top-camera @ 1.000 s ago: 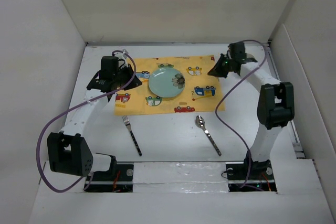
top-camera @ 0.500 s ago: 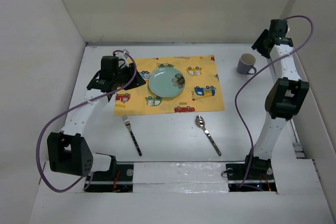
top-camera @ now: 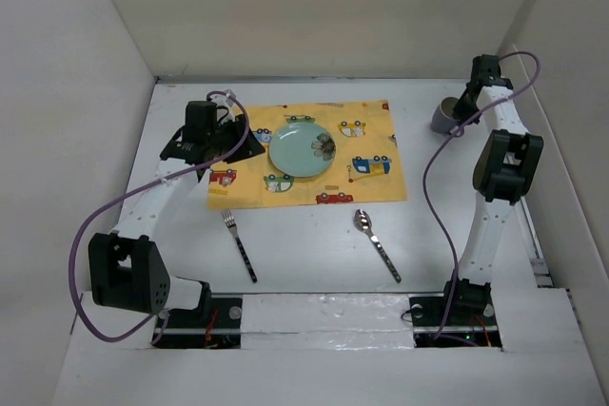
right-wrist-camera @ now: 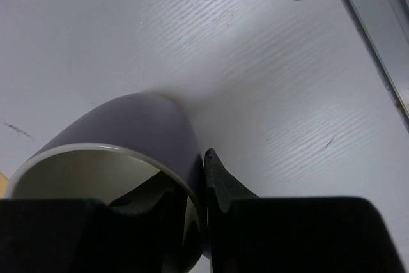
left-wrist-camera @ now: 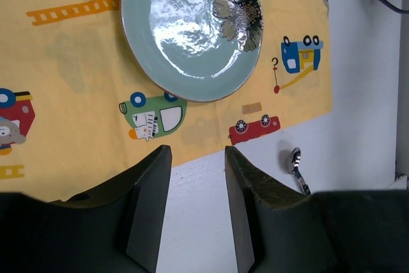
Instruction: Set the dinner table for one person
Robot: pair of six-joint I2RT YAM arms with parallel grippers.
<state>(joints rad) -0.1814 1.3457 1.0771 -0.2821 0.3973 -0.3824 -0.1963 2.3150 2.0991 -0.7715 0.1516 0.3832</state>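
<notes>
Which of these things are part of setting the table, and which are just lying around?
Part of the job: table, yellow cloth, plate, fork, spoon, mug.
Just lying around: nothing loose that I can see; only the white walls stand around the table.

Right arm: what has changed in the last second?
The right gripper swung from the far corner of the yellow car-print cloth to the purple ceramic mug, its fingers now astride the mug's wall; a firm clamp isn't clear. The left gripper, round teal plate, metal fork and metal spoon stayed put.
</notes>
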